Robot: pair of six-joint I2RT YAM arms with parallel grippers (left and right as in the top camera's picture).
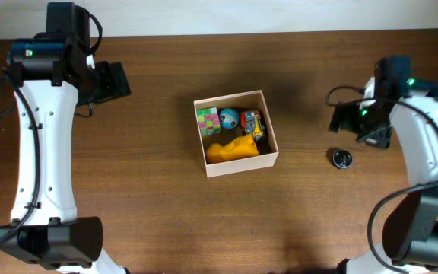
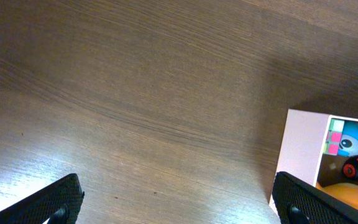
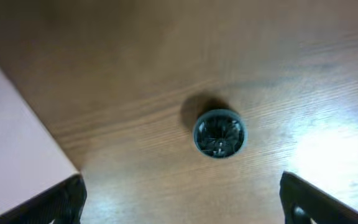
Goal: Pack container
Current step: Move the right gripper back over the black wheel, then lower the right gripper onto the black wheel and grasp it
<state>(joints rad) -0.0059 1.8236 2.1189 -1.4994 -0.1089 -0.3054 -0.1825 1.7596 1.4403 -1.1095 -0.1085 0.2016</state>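
The container [image 1: 238,165], a square white box with a tan inside, sits mid-table. It holds a green-and-pink cube [image 1: 207,119], a blue ball [image 1: 229,117], a red toy [image 1: 252,123] and an orange toy [image 1: 232,150]. Its corner also shows in the left wrist view [image 2: 300,146] and the right wrist view [image 3: 11,124]. A small dark round wheel-like toy [image 1: 341,158] lies on the table right of the box, seen close in the right wrist view [image 3: 219,133]. My right gripper [image 3: 182,199] is open above it. My left gripper [image 2: 179,202] is open, empty, far left of the box.
The brown wooden table [image 1: 158,213] has bare surface around the box. A pale wall strip runs along the far edge [image 1: 280,15]. Both arm bases stand at the near corners.
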